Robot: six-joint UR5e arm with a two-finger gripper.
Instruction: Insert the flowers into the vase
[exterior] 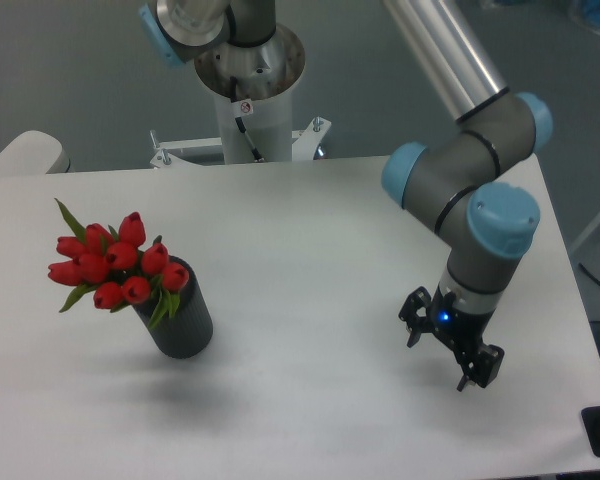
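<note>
White table [300, 240], flowers [113, 262] in vase [179, 318] far left, end effector [445, 349] right, spread open, empty

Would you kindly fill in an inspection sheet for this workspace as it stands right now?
Surface: white table, bare apart from the vase.
Job's things: flowers sit in the vase, red buds leaning out to its left; vase upright.
Clutter: nothing seen.
Grippers: gripper empty, fingers apart, low above the table's right side, far from the vase.
Cables: a thin cable runs down the robot pedestal.
Surroundings: grey floor behind; a pale rounded object at the far left edge.
</note>
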